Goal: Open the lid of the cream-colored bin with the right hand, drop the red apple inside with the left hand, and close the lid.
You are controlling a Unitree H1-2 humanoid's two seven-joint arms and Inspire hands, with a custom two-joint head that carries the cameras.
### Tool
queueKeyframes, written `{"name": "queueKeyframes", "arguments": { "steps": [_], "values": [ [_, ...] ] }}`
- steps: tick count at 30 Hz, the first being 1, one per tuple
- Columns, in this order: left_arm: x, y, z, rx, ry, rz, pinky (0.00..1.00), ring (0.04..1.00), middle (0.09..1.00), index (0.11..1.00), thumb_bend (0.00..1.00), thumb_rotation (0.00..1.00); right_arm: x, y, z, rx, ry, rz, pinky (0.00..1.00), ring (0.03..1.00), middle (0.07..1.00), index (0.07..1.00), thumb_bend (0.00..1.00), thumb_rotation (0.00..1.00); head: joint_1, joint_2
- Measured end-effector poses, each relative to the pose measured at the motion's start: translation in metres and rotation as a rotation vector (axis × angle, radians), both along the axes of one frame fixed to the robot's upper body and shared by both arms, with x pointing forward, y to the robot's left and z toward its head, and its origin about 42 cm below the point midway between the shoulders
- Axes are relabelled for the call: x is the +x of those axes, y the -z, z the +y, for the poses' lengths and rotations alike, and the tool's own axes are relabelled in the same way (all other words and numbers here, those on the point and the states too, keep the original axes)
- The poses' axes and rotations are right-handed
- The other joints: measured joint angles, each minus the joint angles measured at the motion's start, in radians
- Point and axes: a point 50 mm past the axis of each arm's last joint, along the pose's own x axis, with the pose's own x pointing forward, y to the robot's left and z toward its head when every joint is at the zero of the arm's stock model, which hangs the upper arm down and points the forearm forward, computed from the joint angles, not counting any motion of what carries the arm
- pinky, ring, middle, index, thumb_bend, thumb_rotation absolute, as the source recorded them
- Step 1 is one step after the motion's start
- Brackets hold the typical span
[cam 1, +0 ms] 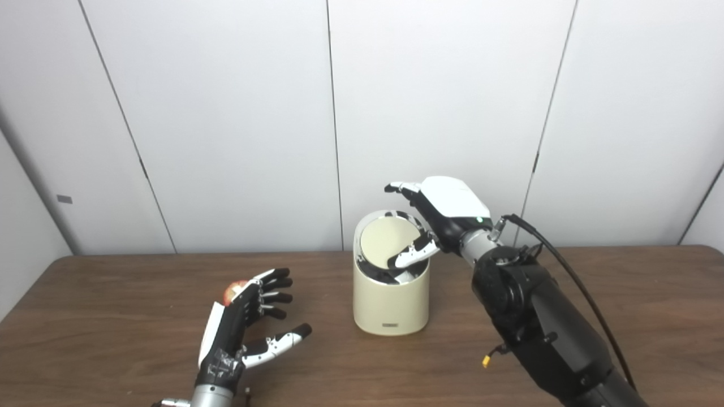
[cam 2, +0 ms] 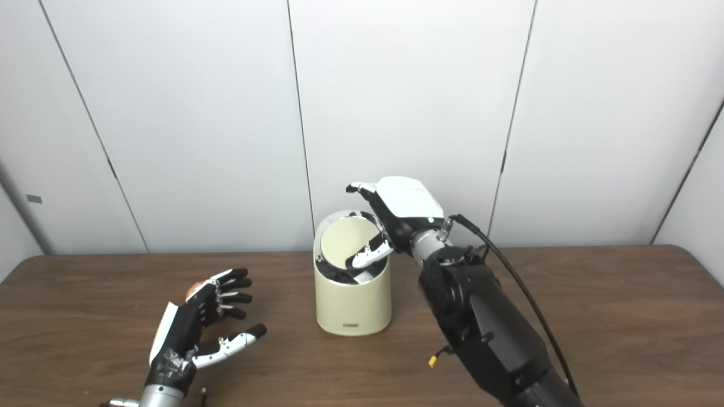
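We see the cream bin point(cam 1: 390, 299) at the worktop's point(cam 1: 622, 294) centre, its lid point(cam 1: 386, 238) shut under the thumb of our right hand point(cam 1: 438, 212). At eight o'clock, the red apple point(cam 1: 233, 291) lies half hidden behind our left hand point(cam 1: 240, 322), fingers spread, holding nothing.

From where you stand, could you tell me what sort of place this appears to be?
Probably a robot test or lab setup, not a home: a bare wooden table against plain white wall panels, with only a cream-colored bin and a red apple laid out.
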Motion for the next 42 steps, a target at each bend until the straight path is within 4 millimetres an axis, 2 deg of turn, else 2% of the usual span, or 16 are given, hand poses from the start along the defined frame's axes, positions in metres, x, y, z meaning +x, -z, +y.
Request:
{"name": "queueKeyframes", "arguments": {
  "steps": [6, 10, 14, 18, 22, 24, 26, 32, 35, 38, 42],
  "values": [
    [0.000, 0.001, 0.000, -0.001, 0.000, 0.003, 0.58, 0.688, 0.771, 0.800, 0.69, 0.00, -0.003, 0.008, -0.008, 0.092, -0.007, 0.008, 0.62, 0.789, 0.859, 0.860, 0.82, 0.26, -0.002, -0.006],
    [0.000, 0.002, 0.000, -0.001, 0.000, 0.006, 0.57, 0.689, 0.770, 0.798, 0.70, 0.00, -0.007, 0.004, -0.017, 0.134, 0.006, -0.007, 0.62, 0.805, 0.865, 0.866, 0.80, 0.24, 0.000, -0.006],
    [0.000, 0.002, 0.000, -0.001, 0.000, 0.007, 0.58, 0.689, 0.767, 0.796, 0.70, 0.00, -0.012, -0.002, -0.029, 0.177, 0.042, -0.032, 0.58, 0.768, 0.844, 0.852, 0.82, 0.24, -0.002, -0.006],
    [0.000, 0.002, 0.000, -0.002, 0.000, 0.007, 0.57, 0.684, 0.768, 0.800, 0.69, 0.00, -0.020, -0.007, -0.043, 0.239, 0.071, -0.079, 0.57, 0.750, 0.825, 0.831, 0.81, 0.22, -0.002, -0.003],
    [0.000, 0.002, 0.000, -0.001, 0.001, 0.007, 0.57, 0.687, 0.770, 0.800, 0.69, 0.00, -0.027, 0.001, -0.060, 0.340, 0.097, -0.083, 0.56, 0.735, 0.829, 0.826, 0.80, 0.18, -0.002, -0.003],
    [0.000, 0.002, 0.000, -0.001, 0.001, 0.007, 0.57, 0.686, 0.769, 0.799, 0.69, 0.00, -0.034, 0.009, -0.068, 0.418, 0.100, -0.101, 0.58, 0.732, 0.812, 0.821, 0.79, 0.14, -0.002, -0.003],
    [0.001, 0.002, 0.000, -0.001, 0.002, 0.007, 0.57, 0.690, 0.770, 0.800, 0.69, 0.00, -0.042, 0.023, -0.074, 0.474, 0.100, -0.127, 0.57, 0.718, 0.786, 0.818, 0.78, 0.16, 0.000, -0.002],
    [0.000, 0.002, 0.000, -0.002, 0.003, 0.008, 0.57, 0.688, 0.770, 0.799, 0.69, 0.00, -0.068, 0.070, -0.092, 0.553, 0.108, -0.119, 0.60, 0.749, 0.823, 0.839, 0.76, 0.22, 0.000, 0.000],
    [0.000, 0.002, 0.000, -0.002, 0.004, 0.007, 0.57, 0.681, 0.765, 0.797, 0.69, 0.00, -0.073, 0.086, -0.099, 0.598, 0.090, -0.132, 0.63, 0.769, 0.847, 0.850, 0.76, 0.23, 0.000, 0.003],
    [0.000, 0.002, 0.000, -0.001, 0.004, 0.006, 0.57, 0.681, 0.767, 0.799, 0.69, 0.00, -0.079, 0.108, -0.104, 0.615, 0.080, -0.137, 0.64, 0.756, 0.831, 0.851, 0.77, 0.28, -0.002, 0.003],
    [0.000, 0.001, 0.000, 0.000, 0.004, 0.004, 0.58, 0.687, 0.769, 0.797, 0.68, 0.00, -0.089, 0.133, -0.108, 0.636, 0.075, -0.110, 0.64, 0.756, 0.832, 0.848, 0.78, 0.26, -0.003, 0.005]
  ]
}}
